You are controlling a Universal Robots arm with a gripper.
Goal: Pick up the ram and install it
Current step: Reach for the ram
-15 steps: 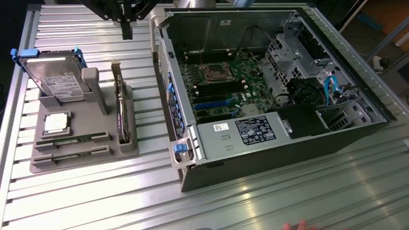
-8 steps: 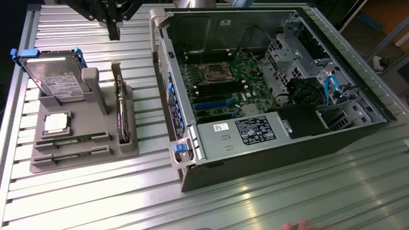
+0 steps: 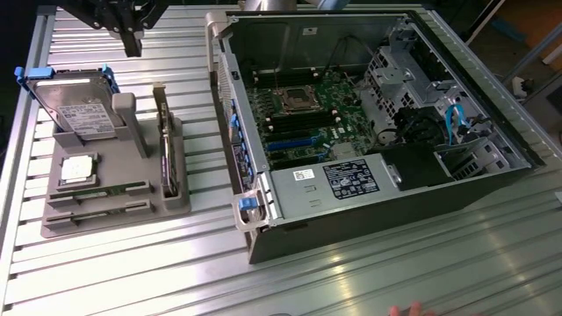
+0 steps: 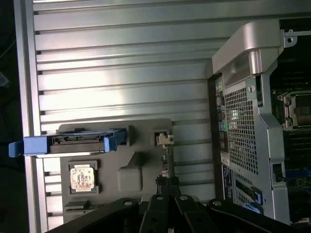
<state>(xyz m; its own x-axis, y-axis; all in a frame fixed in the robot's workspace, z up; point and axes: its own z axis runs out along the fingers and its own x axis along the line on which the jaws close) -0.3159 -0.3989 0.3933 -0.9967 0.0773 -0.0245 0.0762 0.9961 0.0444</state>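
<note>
Ribbed metal table [image 3: 131, 276] with a grey holder [image 3: 131, 220] on it, open PC case [image 3: 351, 227] beside the holder. Ram [image 3: 97, 195] sits in a slot at the holder's end opposite the hard drive [image 3: 75, 108]. Gripper [image 3: 131, 46] hangs above the holder's hard-drive end, fingers pressed together, holding nothing, well apart from the ram.

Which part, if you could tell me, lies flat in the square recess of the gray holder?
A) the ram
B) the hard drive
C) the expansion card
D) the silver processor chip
D: the silver processor chip lies flat in the recess of the gray holder, while the hard drive stands upright behind it and the expansion card stands on edge alongside.
</note>
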